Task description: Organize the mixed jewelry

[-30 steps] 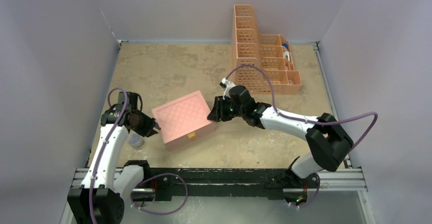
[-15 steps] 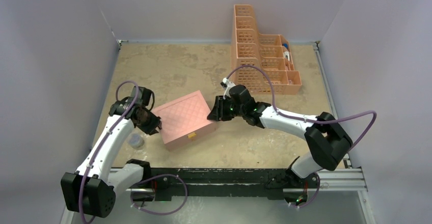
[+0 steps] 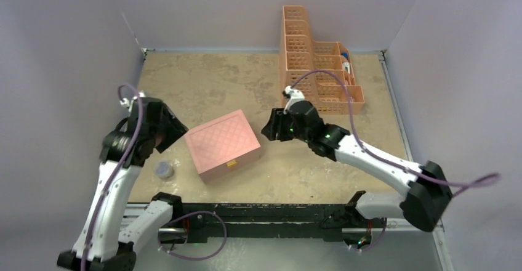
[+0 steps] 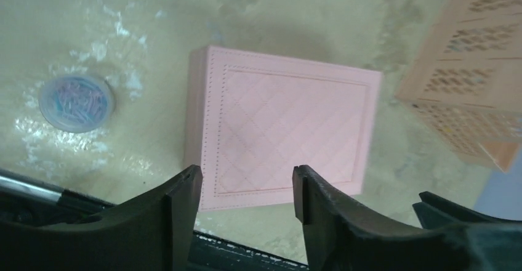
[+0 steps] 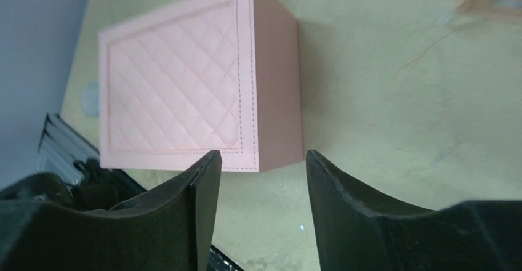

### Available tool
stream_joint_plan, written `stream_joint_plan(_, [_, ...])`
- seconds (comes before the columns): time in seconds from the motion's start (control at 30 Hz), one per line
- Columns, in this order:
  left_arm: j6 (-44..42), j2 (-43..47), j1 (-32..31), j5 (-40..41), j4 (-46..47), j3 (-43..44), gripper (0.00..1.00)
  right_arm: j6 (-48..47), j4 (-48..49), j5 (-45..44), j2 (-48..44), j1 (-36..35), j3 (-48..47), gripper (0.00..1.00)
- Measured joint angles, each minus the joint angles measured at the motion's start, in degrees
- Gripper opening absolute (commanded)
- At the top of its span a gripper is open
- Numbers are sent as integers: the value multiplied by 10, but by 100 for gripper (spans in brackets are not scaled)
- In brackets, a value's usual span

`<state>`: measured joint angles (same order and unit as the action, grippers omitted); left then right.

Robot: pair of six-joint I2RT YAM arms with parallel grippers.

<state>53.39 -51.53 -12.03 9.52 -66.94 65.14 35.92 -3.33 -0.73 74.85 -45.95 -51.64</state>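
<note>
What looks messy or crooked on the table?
Only the pink box looks crooked: it sits shut, turned at a slant to the edges of the table. The little round tub lies flat, apart from it. Nothing looks spilled or broken.

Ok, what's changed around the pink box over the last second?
Both arms have backed off the pink quilted box. The left fingers, which were against its left end, pulled up and away to the left; the right fingers drew back from its right corner toward the orange lattice rack. Both now stand open, holding nothing. The box, the small grey round disc and the rack stayed put.
</note>
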Motion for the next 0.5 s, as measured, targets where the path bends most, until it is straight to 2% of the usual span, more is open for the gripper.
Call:
stream_joint_plan(0.2, [-87,136,0,27,-7,82,76,-12,-48,-137,-169,0,0,77])
stream_joint_plan(0.27, [-114,175,0,34,-16,109,78,-15,-73,-185,-224,0,-1,92])
stream_joint_plan(0.3, [-127,191,0,37,-21,125,78,-14,-88,-208,-250,1,-2,96])
stream_joint_plan(0.5, [-168,229,0,49,-70,194,81,-8,-178,-316,-354,1,-52,99])
